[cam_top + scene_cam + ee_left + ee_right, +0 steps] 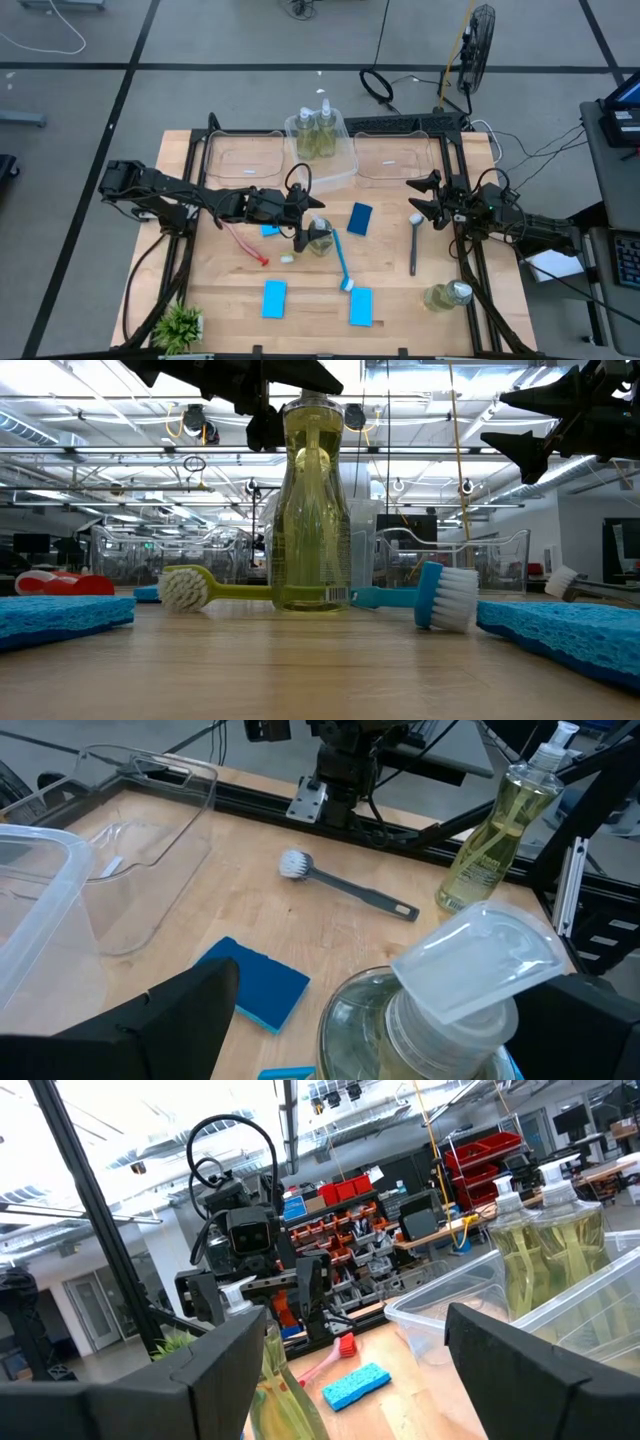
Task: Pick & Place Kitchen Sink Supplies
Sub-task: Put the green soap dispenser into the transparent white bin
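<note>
A clear pump bottle (320,240) of yellow-green liquid stands upright on its base at the table's middle. My left gripper (308,222) reaches in from the left, open. Its fingers (265,422) stand on either side of the bottle's neck, below the pump head (478,960), and I see no touch. My right gripper (420,196) hangs open over the right side of the table, just beyond the head of a dark grey brush (413,242) that lies flat. Two more pump bottles (318,135) stand in the middle clear bin (345,170).
Blue sponges (360,218) (274,298) (361,306) lie around the bottle, with a blue brush (343,262), a red brush (245,243) and a yellow-green brush (215,590). Another bottle (447,295) is near the right edge. Clear bins (245,160) (395,160) line the far side; a plant (180,325) stands near left.
</note>
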Motion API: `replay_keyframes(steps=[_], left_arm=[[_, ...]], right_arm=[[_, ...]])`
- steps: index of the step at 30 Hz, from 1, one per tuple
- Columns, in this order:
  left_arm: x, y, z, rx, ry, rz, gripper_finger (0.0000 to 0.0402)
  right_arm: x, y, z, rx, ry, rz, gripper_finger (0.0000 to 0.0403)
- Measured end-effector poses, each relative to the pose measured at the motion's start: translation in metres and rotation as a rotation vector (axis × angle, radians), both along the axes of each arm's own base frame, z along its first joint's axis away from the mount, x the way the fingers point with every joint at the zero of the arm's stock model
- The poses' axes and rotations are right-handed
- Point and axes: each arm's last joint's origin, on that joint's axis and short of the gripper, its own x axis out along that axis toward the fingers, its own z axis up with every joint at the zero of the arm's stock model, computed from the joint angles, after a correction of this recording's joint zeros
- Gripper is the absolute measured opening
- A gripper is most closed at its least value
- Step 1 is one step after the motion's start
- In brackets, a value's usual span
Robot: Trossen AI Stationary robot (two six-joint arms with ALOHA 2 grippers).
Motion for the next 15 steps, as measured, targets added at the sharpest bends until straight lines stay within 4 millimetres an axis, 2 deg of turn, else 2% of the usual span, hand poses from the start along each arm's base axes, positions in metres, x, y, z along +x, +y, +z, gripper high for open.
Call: replay_keyframes(steps=[15], left_arm=[[-0.0012,0.0001,-0.0029,0.001,0.034,0.001,0.0399]], right_arm=[[0.0000,0.0000,0.0001,0.002,-0.001,0.001,0.0295]])
